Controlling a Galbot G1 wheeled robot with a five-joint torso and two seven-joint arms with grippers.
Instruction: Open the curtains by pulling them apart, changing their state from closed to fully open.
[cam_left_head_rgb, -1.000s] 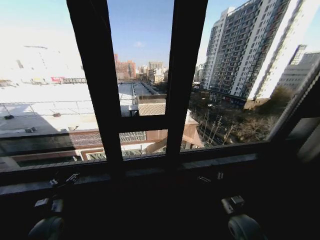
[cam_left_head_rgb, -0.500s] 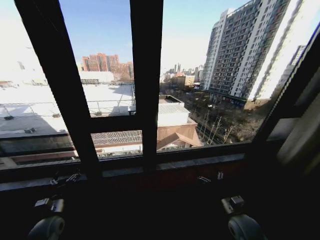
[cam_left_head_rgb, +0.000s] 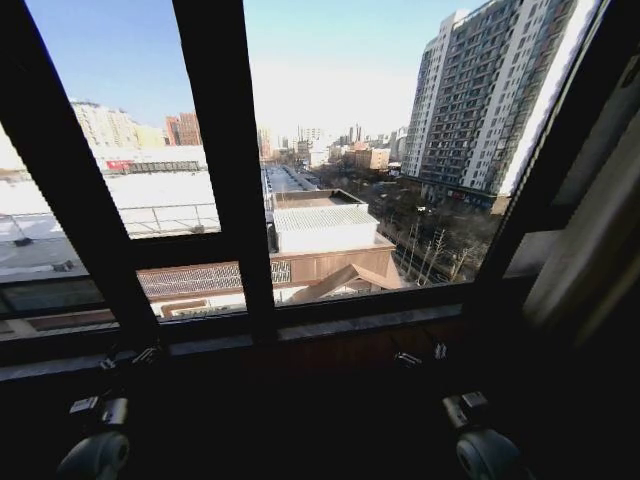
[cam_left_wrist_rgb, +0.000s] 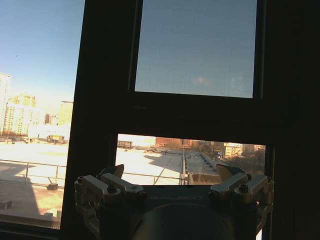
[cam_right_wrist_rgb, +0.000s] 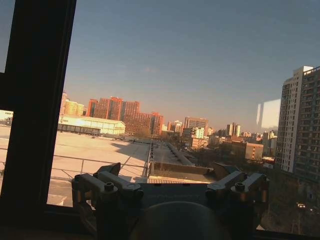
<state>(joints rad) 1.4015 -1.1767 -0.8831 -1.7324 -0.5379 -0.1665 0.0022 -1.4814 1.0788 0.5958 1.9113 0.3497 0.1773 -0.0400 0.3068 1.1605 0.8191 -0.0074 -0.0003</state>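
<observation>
A pale curtain hangs in folds at the far right of the head view, beside the dark window frame; the glass in front of me is uncovered. My left gripper and right gripper are held low before the sill, both pointing at the window and touching nothing. Seen from the left wrist, the left gripper is open with nothing between its fingers. The right wrist view shows the right gripper open and empty too.
A dark window sill runs across in front of the arms. Vertical mullions divide the glass. Outside lie rooftops and a tall apartment block.
The whole head picture has shifted left, so the camera has turned to the right. More of the curtain at the right edge has come into view. Both arms keep their pose.
</observation>
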